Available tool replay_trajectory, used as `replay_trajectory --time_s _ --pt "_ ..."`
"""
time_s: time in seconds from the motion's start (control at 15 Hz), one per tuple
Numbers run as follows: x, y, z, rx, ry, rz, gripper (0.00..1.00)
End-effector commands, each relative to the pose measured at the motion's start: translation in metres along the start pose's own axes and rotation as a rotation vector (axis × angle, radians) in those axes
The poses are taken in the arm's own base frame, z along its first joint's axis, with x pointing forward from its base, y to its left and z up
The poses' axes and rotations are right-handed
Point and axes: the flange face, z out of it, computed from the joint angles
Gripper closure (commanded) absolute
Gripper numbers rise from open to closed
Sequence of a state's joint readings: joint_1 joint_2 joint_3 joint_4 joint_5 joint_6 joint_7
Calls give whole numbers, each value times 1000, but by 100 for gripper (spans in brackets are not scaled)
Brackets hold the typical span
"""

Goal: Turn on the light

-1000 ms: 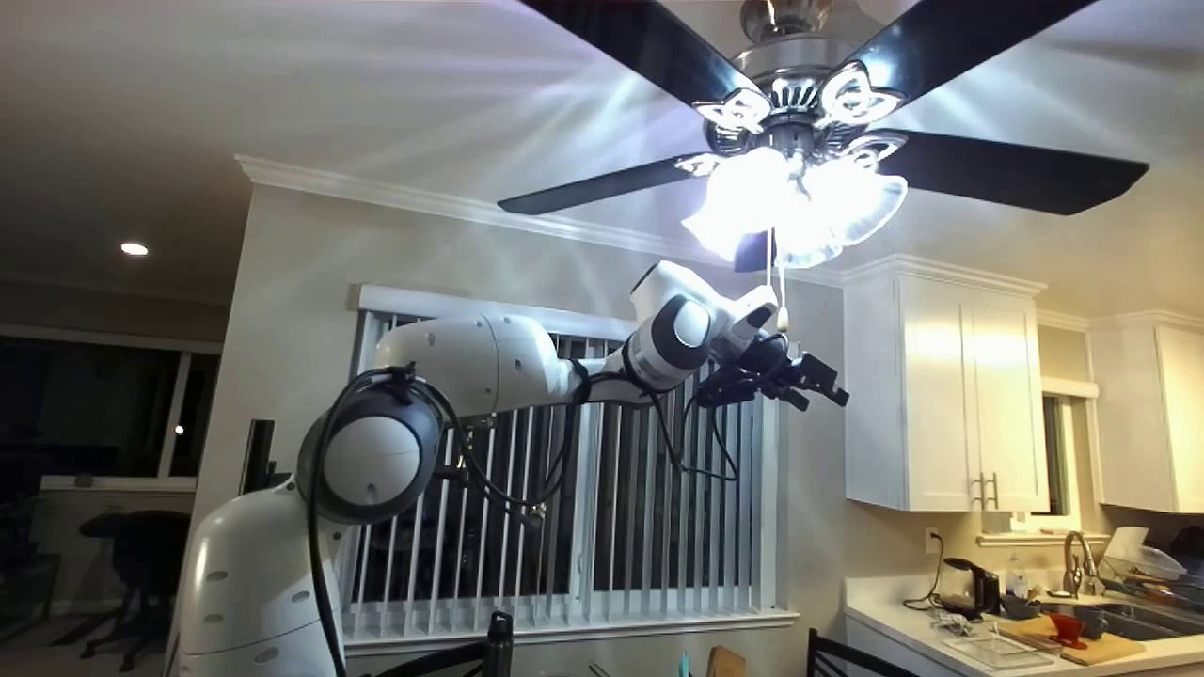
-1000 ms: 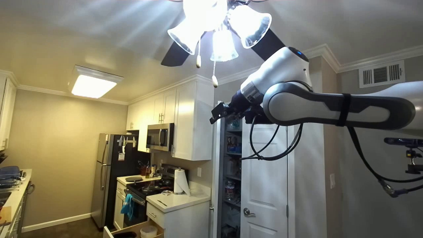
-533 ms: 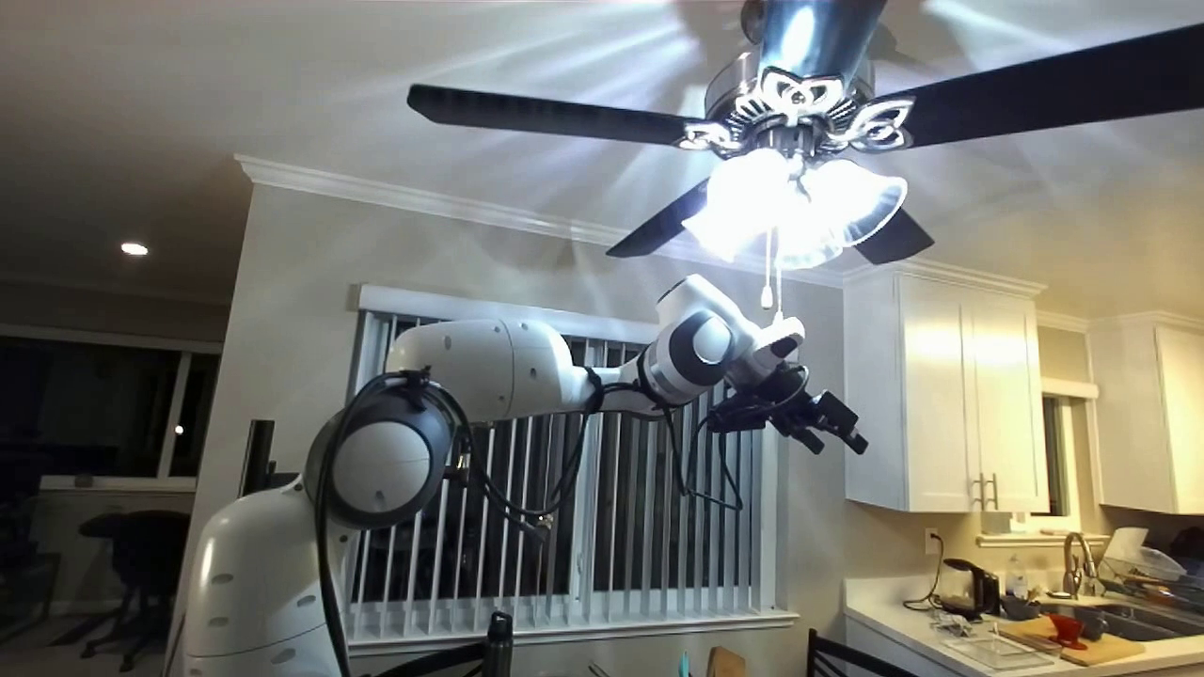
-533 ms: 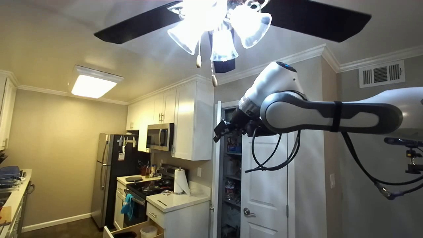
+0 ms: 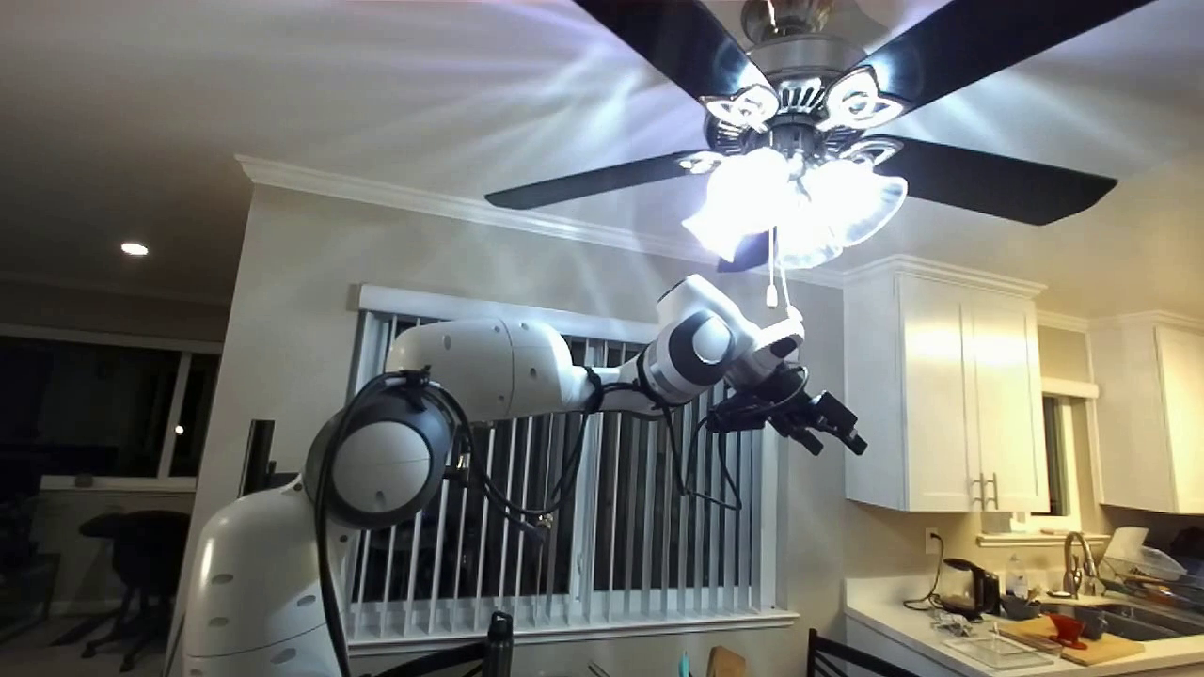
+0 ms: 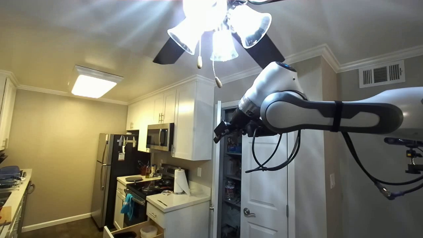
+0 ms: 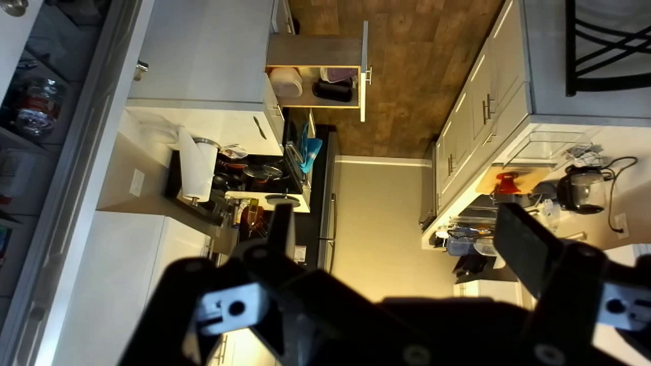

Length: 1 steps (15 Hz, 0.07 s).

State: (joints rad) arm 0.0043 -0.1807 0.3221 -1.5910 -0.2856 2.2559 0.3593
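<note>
Watching remotely, I see the light (image 5: 795, 212) lit (it glares white), pull chains (image 6: 199, 62) hanging under it, my gripper (image 7: 399, 223) below the light, jaws wide.

- A black, two-fingered gripper (image 7: 399, 231); in the wrist view its finger pads (image 7: 524, 249) are flat and dark grey, its pale metal plates (image 7: 247, 304) each pierced by a round dark hole.
- Just behind the gripper, a grey, metallic-looking collar (image 6: 248, 106).
- Near the gripper's base, a boxy black block (image 6: 262, 129).
- Behind the collar, a glossy white wrist housing (image 6: 272, 79); its dark end cap (image 6: 291, 69) bears a small blue mark (image 6: 287, 65).
- Farther back from the gripper, a forearm (image 6: 314, 115) with pale panels framed in dark grey and a black strap (image 6: 337, 115).
- Well back, an elbow joint (image 5: 381, 473): dark grey ring, white disc.
- Farthest from the gripper, a white link (image 5: 254, 602) dotted with small grey ovals.
- Behind the gripper, looping black cables (image 6: 264, 168).
</note>
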Motion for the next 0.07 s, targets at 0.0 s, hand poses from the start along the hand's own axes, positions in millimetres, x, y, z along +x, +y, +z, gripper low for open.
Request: replay_trajectory --time_s 0.0 --pt "1 -1 0 -1 -1 0 0"
